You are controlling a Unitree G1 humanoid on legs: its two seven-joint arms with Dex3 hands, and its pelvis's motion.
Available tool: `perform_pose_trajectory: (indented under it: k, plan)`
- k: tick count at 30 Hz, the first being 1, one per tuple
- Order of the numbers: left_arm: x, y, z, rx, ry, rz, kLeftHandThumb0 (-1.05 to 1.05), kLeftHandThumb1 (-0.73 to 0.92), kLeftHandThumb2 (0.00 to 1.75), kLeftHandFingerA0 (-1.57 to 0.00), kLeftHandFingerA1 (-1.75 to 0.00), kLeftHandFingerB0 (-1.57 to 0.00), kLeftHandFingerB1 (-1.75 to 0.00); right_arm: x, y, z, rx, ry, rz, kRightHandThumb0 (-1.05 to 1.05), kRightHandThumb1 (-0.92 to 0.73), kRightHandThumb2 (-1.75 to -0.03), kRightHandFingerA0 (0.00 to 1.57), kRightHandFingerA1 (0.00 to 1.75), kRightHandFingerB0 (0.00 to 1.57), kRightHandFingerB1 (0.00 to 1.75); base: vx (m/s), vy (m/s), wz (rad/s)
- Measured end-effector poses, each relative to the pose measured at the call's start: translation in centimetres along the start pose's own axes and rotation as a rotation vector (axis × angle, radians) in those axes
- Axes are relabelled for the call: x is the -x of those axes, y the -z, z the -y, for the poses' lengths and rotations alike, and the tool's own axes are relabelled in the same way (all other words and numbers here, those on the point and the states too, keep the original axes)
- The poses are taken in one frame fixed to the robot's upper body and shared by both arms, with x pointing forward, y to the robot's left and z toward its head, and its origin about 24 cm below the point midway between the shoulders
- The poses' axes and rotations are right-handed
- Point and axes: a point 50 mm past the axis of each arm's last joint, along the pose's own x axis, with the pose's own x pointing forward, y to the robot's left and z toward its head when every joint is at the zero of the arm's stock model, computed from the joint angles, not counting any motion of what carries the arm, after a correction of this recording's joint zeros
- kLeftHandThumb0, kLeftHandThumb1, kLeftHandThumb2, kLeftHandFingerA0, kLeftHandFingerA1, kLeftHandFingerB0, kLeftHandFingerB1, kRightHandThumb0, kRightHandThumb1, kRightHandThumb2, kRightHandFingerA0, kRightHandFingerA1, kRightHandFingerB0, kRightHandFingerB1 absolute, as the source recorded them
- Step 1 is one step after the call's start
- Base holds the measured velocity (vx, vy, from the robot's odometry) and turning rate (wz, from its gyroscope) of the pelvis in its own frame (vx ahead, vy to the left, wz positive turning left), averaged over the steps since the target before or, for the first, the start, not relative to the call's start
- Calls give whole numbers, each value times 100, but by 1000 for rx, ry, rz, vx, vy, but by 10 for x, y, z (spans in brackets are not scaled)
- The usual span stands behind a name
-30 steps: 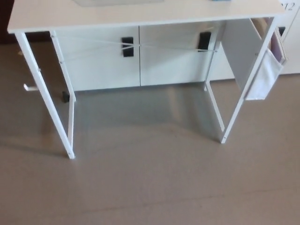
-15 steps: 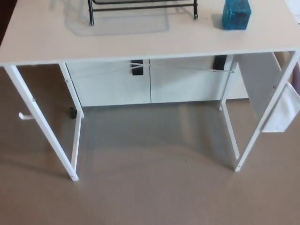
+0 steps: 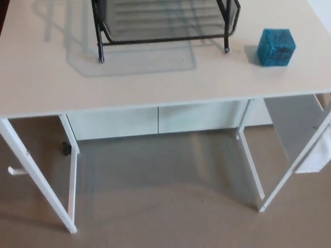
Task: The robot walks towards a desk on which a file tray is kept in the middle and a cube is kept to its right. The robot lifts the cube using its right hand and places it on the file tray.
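The blue cube [image 3: 276, 47] sits on the white desk [image 3: 155, 88], just to the right of the black wire file tray [image 3: 165, 40] and apart from it, level with the tray's front feet. It is on the robot's right side, so the right hand is likely the nearer one. Being a cube, it has no long axis, and one edge is turned toward the camera. Neither hand shows, so I cannot tell whether their fingers are apart or closed. Compared with half a second ago, the whole view has shifted: the camera is closer, and the tray and cube show more fully.
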Motion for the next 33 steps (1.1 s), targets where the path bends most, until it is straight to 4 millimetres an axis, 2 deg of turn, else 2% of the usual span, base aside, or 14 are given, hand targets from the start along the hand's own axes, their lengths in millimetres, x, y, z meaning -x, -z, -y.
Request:
perform_pose_trajectory:
  k: [3,4,6,7,9,13,14,16,17,24,25,30,31,33]
  plan:
    - [2,5,1,-30,5,-20,-83,71,107,-14,-53,0,-30,-1,2,1,-9,1,-6,-91,-68,-60,34,47,2,36,88,-59,2]
    - [2,6,1,-28,4,-23,-77,68,104,-4,-49,-2,-29,-1,3,0,-10,1,-6,-100,-61,-97,25,59,6,27,146,-149,14]
    - [1,8,1,-18,5,-29,-77,68,104,-4,-49,-2,-29,0,3,1,4,0,-1,-100,-61,-97,25,59,6,27,186,-198,35]
    - [1,8,1,-17,5,-29,-84,70,107,-7,-51,-4,-28,0,3,0,4,-3,-3,-90,-69,-63,29,49,3,33,181,-173,25]
    - [0,7,4,-6,15,-21,-84,75,109,-4,-48,-4,-24,1,1,2,2,3,13,-94,-58,-98,18,60,1,30,89,-192,34]
    - [-1,13,4,22,23,-46,-80,90,69,-10,-43,-4,-23,5,-4,5,21,-5,36,-101,-62,-95,19,54,5,27,128,-84,0]
    - [-1,14,4,27,24,-53,-83,74,109,-6,-50,-4,-29,6,-4,4,23,-6,44,-99,-61,-96,19,52,4,31,121,-27,-2]
    - [-2,18,4,28,25,-72,-86,74,110,-10,-52,-4,-32,8,-4,3,29,-6,50,-92,-71,-63,18,48,6,36,111,32,-10]
    - [-2,19,5,28,26,-79,-84,71,108,-13,-54,0,-36,8,-4,3,33,-6,50,-103,-65,-99,29,57,8,33,104,69,-19]
    - [-3,14,1,23,16,-62,-85,73,108,-3,-45,-6,-26,7,-4,-2,83,-4,27,-105,-66,-101,19,55,2,26,182,145,-10]
    - [-3,12,-1,26,12,-59,-75,89,71,-6,-38,-1,-17,7,-5,-2,84,-3,31,-102,-62,-96,19,52,5,26,142,133,5]
    - [-3,11,-4,52,10,-51,-84,72,107,-5,-51,-6,-29,3,-2,-2,34,-3,15,-103,-64,-99,20,58,5,25,85,49,7]
    - [-3,12,-4,51,10,-50,-78,89,68,-15,-45,-5,-25,3,-1,-2,32,-4,11,-103,-65,-100,23,58,4,22,0,0,0]
    - [-2,11,-4,49,5,-48,-78,70,106,0,-45,-4,-25,3,0,-3,36,-4,18,-103,-64,-98,16,58,5,28,25,-47,2]
